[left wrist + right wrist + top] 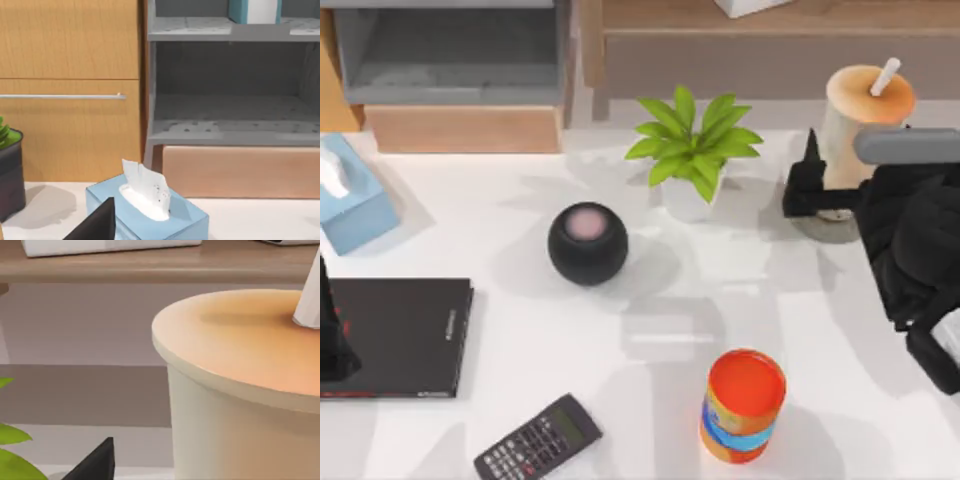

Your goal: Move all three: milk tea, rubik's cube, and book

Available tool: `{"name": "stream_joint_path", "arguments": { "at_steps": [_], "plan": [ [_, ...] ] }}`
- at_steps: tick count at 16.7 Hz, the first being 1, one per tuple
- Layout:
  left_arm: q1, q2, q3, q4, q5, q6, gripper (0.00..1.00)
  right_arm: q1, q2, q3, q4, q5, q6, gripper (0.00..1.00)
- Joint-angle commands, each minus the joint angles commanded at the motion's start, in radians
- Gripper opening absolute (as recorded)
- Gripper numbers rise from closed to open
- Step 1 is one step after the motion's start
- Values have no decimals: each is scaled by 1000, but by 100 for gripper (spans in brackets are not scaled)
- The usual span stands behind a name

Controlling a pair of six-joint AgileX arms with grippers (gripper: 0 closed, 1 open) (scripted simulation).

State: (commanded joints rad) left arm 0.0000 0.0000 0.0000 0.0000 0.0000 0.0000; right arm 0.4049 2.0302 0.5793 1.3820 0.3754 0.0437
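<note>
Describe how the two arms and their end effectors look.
Both are matte black. The right arm is bulky, with a grey cylindrical segment across it near the milk tea; its end effector has dark, pointed fingers. The left end effector shows as a black tapered shape at the table's left edge. No cables or markings are visible.
</note>
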Motion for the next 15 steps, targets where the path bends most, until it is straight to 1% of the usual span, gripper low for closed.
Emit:
{"name": "stream_joint_path", "arguments": {
  "at_steps": [6, 15],
  "plan": [
    [0, 0, 0, 0, 0, 0, 100, -1, -15, -4, -18, 2, -3, 100],
    [0, 0, 0, 0, 0, 0, 100, 22, -248, -43, -206, 23, 0, 100]
  ]
}}
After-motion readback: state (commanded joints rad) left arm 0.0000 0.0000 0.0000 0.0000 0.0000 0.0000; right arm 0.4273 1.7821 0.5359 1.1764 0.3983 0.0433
